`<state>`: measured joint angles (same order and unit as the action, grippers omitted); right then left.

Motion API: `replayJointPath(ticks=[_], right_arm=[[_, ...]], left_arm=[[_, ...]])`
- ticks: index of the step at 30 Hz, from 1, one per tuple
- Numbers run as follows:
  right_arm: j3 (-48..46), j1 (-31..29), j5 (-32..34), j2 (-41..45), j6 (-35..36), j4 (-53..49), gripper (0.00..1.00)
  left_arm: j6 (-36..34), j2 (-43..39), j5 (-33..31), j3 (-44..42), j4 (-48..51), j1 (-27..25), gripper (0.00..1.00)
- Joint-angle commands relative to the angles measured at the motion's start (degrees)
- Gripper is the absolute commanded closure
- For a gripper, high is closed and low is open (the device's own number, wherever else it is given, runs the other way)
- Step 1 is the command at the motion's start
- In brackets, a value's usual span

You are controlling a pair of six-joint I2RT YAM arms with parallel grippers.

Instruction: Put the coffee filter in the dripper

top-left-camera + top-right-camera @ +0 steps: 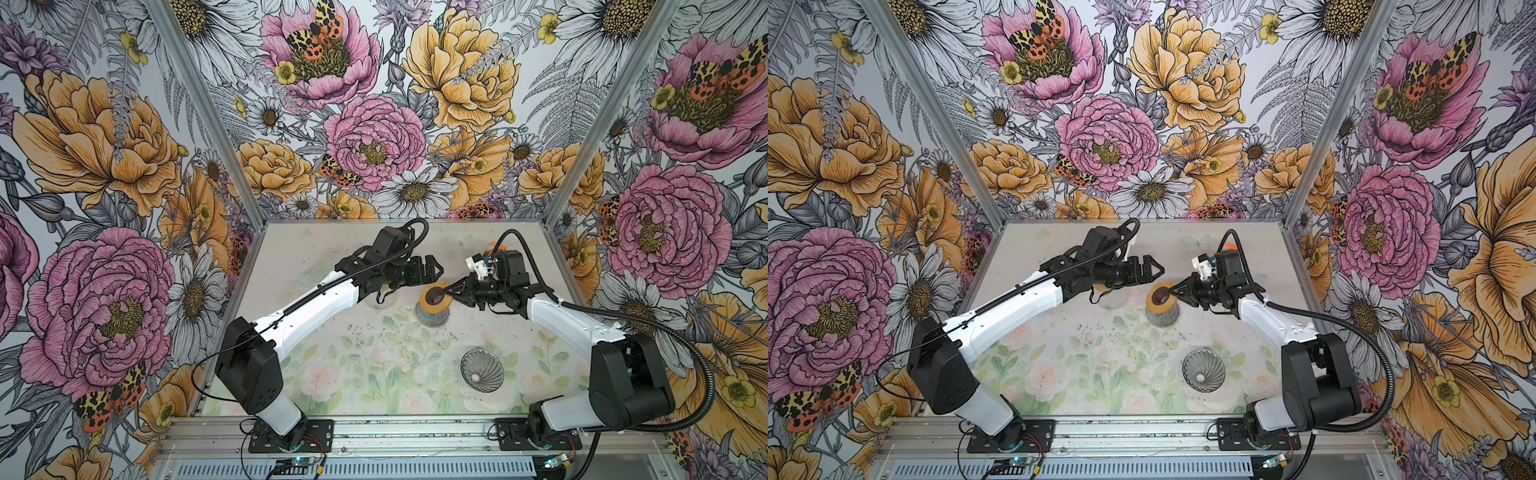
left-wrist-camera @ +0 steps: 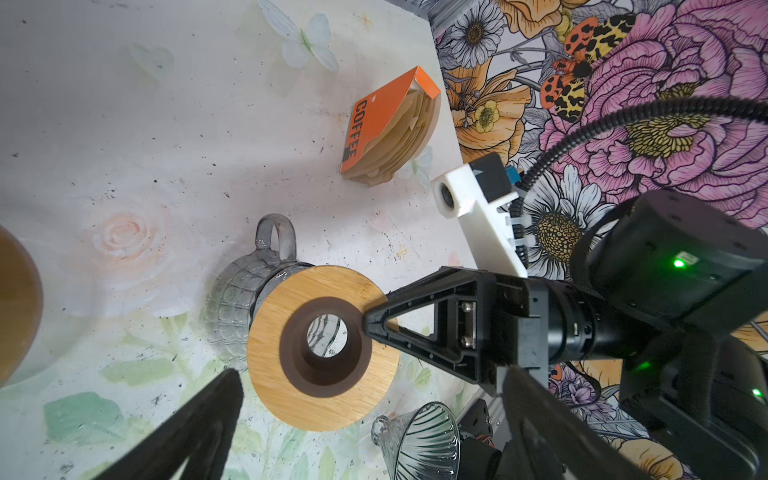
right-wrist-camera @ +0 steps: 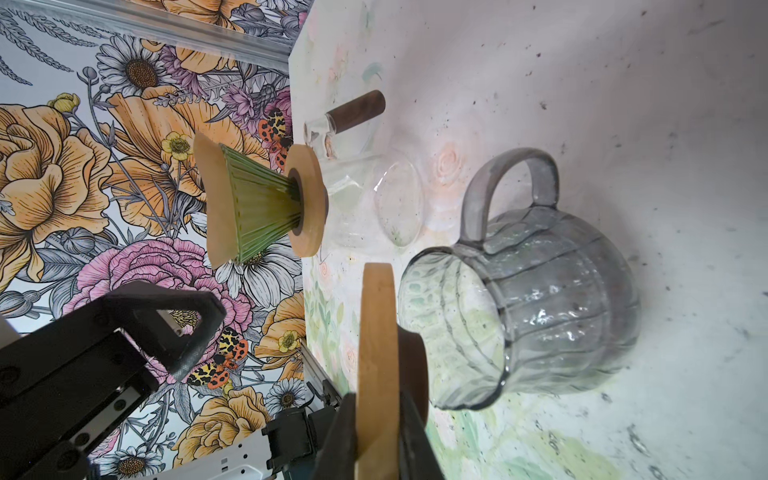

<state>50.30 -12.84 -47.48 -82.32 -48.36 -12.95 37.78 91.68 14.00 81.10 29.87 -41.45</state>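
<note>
Over the middle of the desk (image 1: 353,365), toward its back edge, the right claw (image 1: 451,296) is clamped on the rim of a wooden ring (image 1: 432,310) and holds it level at the mouth of a grey glass jug (image 1: 432,321). I cannot tell whether the ring is seated on the jug. The left claw (image 1: 436,269) hovers just beside the ring, jaws wide apart and empty.

Near the front edge, right of the middle, the dripper (image 1: 482,370) stands alone with its wide mouth up and nothing in it. The coffee filters (image 2: 386,133) sit stacked in their orange pack (image 2: 376,108) toward the back right corner, well apart from the dripper but just behind the right claw's wrist.

By my reading the task proper has not begun: no filter has been drawn from the pack for this dripper. One must be pulled out, carried across, and set into the dripper's cone.
</note>
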Motion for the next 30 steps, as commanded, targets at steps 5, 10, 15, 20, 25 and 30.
replayJointPath(ticks=[5, 10, 15, 20, 25, 30], right_arm=[[0.89, -0.5, 1.75, -2.13, 4.09, 2.13, 0.94], [0.76, -0.43, 2.19, -2.15, 5.2, 2.29, 0.94], [0.75, -0.16, 2.31, -2.68, 5.13, 2.4, 0.93], [0.84, 0.35, 1.14, -2.39, 5.21, 2.65, 0.91], [-0.08, 1.46, 1.12, -3.36, 5.25, 2.66, 0.88], [-0.77, 2.19, 0.99, -3.61, 5.56, 2.66, 0.81]], left_arm=[[-1.88, -1.01, -1.43, -0.48, 0.45, -1.43, 0.01], [1.59, -1.38, -1.98, -2.03, 0.74, -1.43, 0.01], [2.64, -0.02, -2.04, -2.75, 0.72, -2.38, 0.01], [2.84, 1.7, -3.31, -1.4, 0.7, -3.95, 0.01], [3.49, 3.53, -3.81, -0.38, 0.69, -4.74, 0.01], [3.79, 4.13, -4.28, 0.43, 0.78, -4.99, 0.01]])
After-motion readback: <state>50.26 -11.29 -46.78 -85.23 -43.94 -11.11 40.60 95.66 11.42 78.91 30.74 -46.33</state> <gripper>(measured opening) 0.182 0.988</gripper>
